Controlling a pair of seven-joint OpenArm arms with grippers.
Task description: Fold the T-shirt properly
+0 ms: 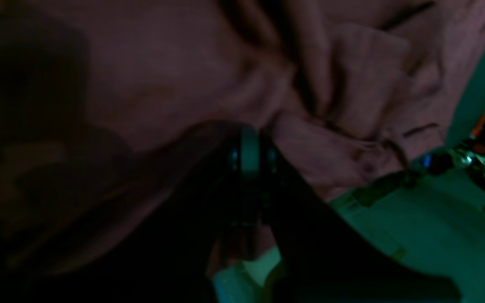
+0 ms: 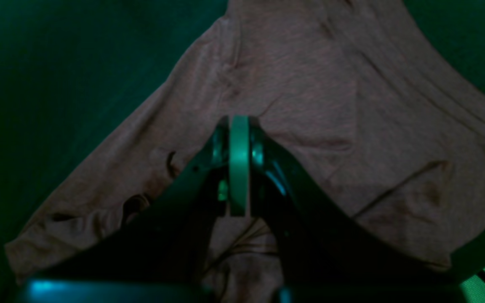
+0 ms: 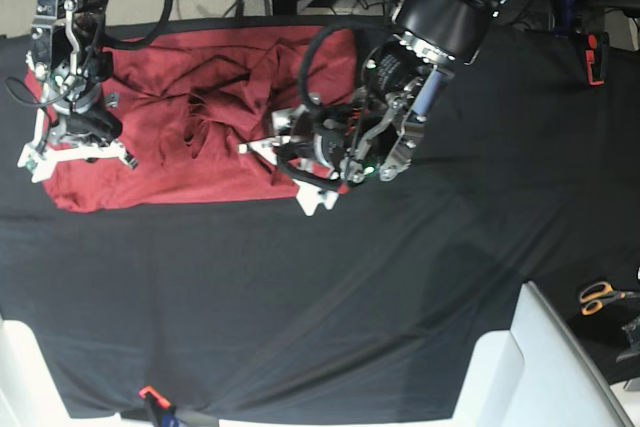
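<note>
T-shirt: rumpled, upper left on black surface
Left gripper: clenched, against T-shirt
Right gripper: clenched, over T-shirt

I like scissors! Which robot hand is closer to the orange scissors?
The left gripper, at the red T-shirt's middle edge; the right gripper sits farther from the scissors.

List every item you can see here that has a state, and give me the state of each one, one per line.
T-shirt: bunched and creased on the black cloth, not yet folded.
Left hand: shut, pinching T-shirt fabric.
Right hand: shut, over the T-shirt; grip unclear.
Black cloth: spread out, lightly wrinkled.
Scissors: lying at the right edge; blades not discernible.
</note>
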